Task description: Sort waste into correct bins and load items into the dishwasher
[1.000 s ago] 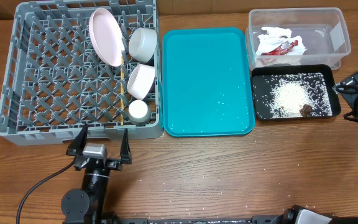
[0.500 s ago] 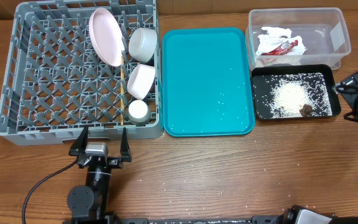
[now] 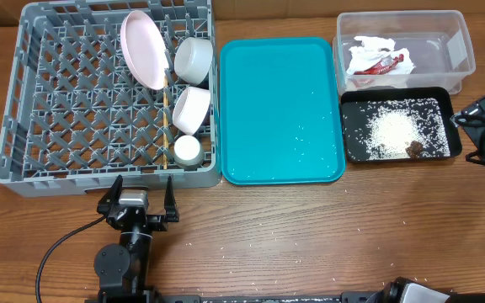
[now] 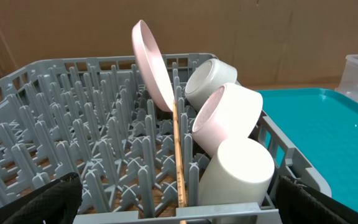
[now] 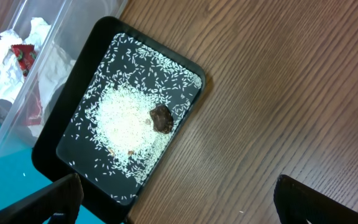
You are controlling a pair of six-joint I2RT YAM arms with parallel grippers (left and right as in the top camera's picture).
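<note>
Change: left gripper (image 3: 141, 188) eases back from dish rack (image 3: 57, 176) toward the near edge, fingers spread, empty.
Right gripper (image 3: 473, 133): unmoved, spread, empty.
Meaning: task looks finished.

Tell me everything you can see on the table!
dish rack: 1, grey, table's left
plate: 1, pink, upright in rack
bowls: 2, white, in rack beside plate
cup: 1, white, in rack
chopsticks: 1 pair, wooden, in rack
flat tray: 1, teal, middle
tub: 1, clear, right
wrapper: 1, red, in tub
tissue: 1 wad, white, in tub
black tray: 1, black, beside tub
rice: pile, white, in black tray
food scrap: 1, brown, on rice
table: 1, brown wood, underneath
left gripper: 1, black, open, by rack
right gripper: 1, black, open, by black tray
</note>
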